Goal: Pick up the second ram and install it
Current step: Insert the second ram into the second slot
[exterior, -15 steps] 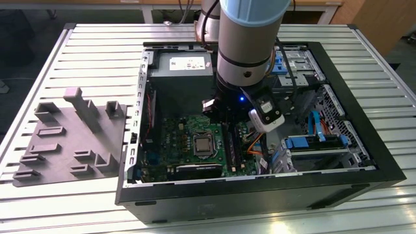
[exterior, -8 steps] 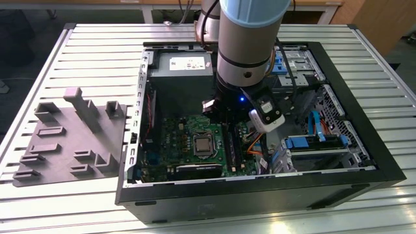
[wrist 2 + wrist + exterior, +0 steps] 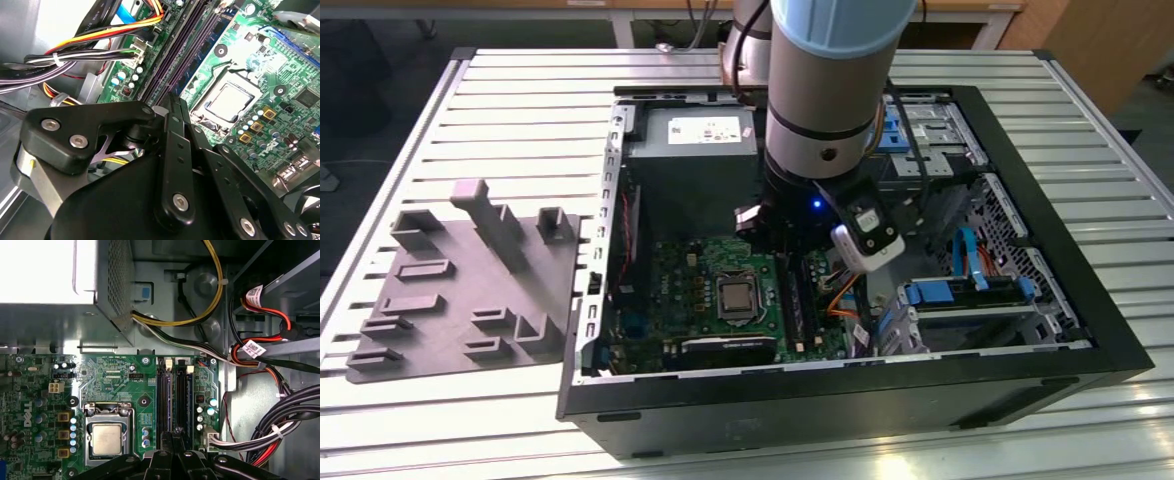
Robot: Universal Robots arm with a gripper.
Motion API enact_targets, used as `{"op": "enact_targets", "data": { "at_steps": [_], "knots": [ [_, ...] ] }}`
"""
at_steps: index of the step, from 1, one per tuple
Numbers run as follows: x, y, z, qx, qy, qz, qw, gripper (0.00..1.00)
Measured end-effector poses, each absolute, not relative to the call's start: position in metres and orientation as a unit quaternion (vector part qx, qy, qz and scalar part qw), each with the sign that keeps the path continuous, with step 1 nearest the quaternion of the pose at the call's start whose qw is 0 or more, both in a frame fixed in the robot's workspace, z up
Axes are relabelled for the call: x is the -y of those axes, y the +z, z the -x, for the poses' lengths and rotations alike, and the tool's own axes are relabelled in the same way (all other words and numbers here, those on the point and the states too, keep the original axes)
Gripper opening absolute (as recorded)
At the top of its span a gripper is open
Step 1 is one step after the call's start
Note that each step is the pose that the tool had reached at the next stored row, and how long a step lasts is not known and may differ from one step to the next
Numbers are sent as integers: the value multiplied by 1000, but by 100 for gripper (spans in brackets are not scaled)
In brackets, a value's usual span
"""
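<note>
The black metal-linked gripper [image 3: 172,437], fingers pressed together, hovers over the long black memory slots [image 3: 175,400] on the green motherboard [image 3: 115,380]. Whether it pinches the thin dark-green second ram cannot be told (seating looks near or underway).

A pale grey slatted metal worktable [image 3: 520,90] fills most of the exterior view, its ribs catching flat, even light. Beyond its far edge run the white legs and rail of a wooden bench [image 3: 627,15], and a light brown wooden cabinet panel [image 3: 1107,45] stands at the exterior view's right. Dark grey floor [image 3: 360,100] shows at the exterior view's left, past the table's corner.
</note>
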State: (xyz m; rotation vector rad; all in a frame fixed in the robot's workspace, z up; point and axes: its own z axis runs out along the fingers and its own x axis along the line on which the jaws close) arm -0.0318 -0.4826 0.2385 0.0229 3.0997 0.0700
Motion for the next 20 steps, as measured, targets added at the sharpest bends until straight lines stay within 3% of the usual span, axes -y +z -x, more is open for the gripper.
{"op": "enact_targets", "data": {
  "at_steps": [20],
  "knots": [
    [483, 230, 32, -1000, 23, -7, 20, 11]
  ]
}}
